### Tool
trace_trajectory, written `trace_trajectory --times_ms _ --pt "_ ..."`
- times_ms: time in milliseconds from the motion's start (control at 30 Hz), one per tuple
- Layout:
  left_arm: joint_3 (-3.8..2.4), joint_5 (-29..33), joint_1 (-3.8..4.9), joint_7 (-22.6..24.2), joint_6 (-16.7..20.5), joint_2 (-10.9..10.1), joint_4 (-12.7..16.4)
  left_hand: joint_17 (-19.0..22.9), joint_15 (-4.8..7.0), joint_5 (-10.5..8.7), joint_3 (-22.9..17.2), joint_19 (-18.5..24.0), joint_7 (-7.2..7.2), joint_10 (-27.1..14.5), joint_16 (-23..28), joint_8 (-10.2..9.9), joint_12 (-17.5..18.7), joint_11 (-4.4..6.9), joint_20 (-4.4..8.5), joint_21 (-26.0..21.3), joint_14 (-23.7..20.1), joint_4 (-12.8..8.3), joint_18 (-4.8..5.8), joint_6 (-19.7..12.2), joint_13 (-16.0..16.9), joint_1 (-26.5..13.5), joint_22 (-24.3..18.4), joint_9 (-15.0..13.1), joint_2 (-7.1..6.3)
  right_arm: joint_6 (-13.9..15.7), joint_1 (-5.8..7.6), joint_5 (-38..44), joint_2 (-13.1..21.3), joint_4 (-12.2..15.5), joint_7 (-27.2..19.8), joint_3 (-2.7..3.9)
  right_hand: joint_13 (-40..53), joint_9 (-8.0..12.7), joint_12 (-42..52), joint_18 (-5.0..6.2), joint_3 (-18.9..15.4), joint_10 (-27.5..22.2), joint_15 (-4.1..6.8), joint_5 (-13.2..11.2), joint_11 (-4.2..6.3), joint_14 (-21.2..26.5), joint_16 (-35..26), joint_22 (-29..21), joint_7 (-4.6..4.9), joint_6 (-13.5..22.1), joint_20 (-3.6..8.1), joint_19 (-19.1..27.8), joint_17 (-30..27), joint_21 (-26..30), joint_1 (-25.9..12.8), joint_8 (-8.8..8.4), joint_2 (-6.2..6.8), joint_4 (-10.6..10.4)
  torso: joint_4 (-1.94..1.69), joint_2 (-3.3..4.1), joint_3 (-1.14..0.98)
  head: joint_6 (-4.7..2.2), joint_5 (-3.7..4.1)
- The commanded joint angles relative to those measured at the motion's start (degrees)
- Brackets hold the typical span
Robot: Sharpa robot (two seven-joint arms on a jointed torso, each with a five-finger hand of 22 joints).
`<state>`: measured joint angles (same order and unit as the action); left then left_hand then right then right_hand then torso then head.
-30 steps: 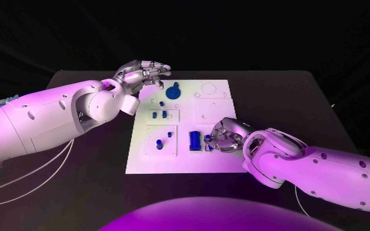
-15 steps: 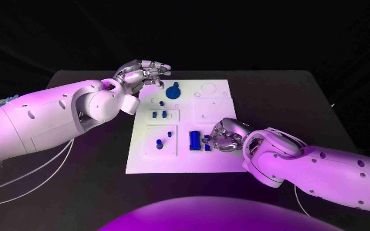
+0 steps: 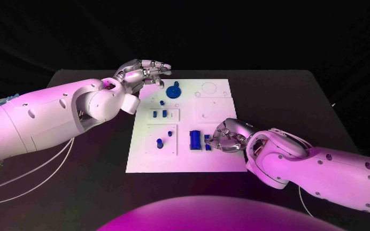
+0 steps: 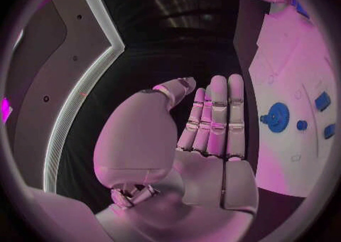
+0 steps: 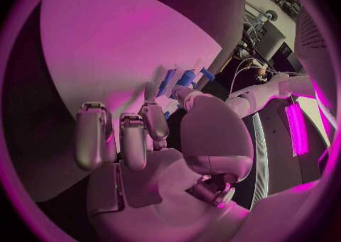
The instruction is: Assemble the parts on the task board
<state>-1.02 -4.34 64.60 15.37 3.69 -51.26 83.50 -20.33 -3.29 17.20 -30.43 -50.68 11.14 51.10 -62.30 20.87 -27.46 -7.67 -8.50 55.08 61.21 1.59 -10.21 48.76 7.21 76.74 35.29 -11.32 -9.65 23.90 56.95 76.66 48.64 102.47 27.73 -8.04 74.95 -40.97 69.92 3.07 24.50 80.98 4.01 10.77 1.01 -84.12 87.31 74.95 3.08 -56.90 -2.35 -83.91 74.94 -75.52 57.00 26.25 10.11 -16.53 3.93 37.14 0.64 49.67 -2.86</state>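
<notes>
The right hand (image 3: pixel 226 137) hovers nearly closed above a small blue part (image 3: pixel 207 144) on the task board's (image 3: pixel 216 162) near half, likely light, stiff, slippery, best gripped by its sides; the left hand (image 3: pixel 143 74) hovers released.

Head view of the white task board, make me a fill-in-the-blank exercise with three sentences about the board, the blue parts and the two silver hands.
1. The white task board lies on a ____ table.
2. The round blue gear part lies on the board nearest the robot's ____ silver hand.
3. The right silver hand has its fingertips above the small ____ upright parts on the board.

Missing words: black; left; blue
</notes>
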Motion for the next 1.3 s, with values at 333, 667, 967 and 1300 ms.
trace_trajectory --times_ms 333,667,967,1300 --pt "-0.03 -0.19 0.02 0.22 -0.79 -0.01 -0.02 0.11 0.02 0.25 -0.12 -0.34 0.16 -0.39 0.04 0.40 -0.39 -0.06 -0.25 -0.44 -0.34 0.34 -0.36 -0.52 -0.11 -0.48 -0.15 -0.09 0.20 4.59 0.05 0.56 2.19 0.26 -4.61 0.06 -0.49 -0.10 -1.20 -0.03 -0.82 -0.37 0.32 1.23 -0.19 -4.24 -0.13 10.98 0.27 0.46 0.39 -0.84 6.64 1.61 5.82 -0.60 -0.93 2.42 0.14 -0.11 -0.03 -0.52 -0.15" --pt "-0.01 -0.14 -0.26 1.33 -0.36 -0.07 -0.16 0.12 0.02 0.24 -0.10 -0.35 0.16 -0.37 0.04 0.42 -0.42 -0.06 -0.25 -0.46 -0.34 0.38 -0.36 -0.52 -0.11 -0.51 -0.16 -0.10 0.21 10.71 1.58 -10.14 2.57 -2.38 -15.69 0.25 -2.32 0.85 -4.11 0.88 0.26 -2.32 -0.50 1.77 -1.26 -3.53 -1.40 9.62 1.63 3.62 -0.19 1.06 3.65 6.99 10.22 -3.14 -2.03 3.92 0.14 -0.18 -0.04 -0.59 -0.59" --pt "-0.01 1.62 -1.56 5.71 1.64 0.11 -1.55 0.28 -0.02 0.16 0.15 0.02 -0.04 0.06 0.36 0.55 -0.77 0.07 -0.35 -1.04 -1.03 0.88 -0.31 -0.65 -0.12 -1.07 -0.46 -0.14 0.09 7.23 5.56 -44.37 1.39 -11.72 -38.69 0.35 -20.14 0.88 -28.58 4.91 2.06 -18.39 -2.35 1.20 -3.37 2.18 -11.01 2.24 4.02 8.07 -1.94 10.95 -13.78 32.82 14.54 -5.54 -2.08 7.76 0.51 -1.30 0.35 -1.83 -0.51" --pt "-0.02 5.61 -3.09 11.04 6.13 3.22 -6.93 9.47 -3.49 -0.18 -1.33 10.36 0.78 2.03 21.50 1.19 4.65 -1.71 -4.16 -17.98 -13.02 2.79 0.35 -2.68 -3.57 -1.26 -9.65 -0.16 -0.82 -1.82 7.25 -62.70 -4.29 -26.04 -49.52 0.91 -45.59 7.17 -51.66 6.76 7.73 -29.22 -8.45 -2.28 -9.19 25.83 -47.62 -17.12 8.80 11.54 -7.53 28.14 -46.63 65.21 14.40 -11.50 -1.43 9.35 0.78 -3.67 0.81 -5.03 -0.29"
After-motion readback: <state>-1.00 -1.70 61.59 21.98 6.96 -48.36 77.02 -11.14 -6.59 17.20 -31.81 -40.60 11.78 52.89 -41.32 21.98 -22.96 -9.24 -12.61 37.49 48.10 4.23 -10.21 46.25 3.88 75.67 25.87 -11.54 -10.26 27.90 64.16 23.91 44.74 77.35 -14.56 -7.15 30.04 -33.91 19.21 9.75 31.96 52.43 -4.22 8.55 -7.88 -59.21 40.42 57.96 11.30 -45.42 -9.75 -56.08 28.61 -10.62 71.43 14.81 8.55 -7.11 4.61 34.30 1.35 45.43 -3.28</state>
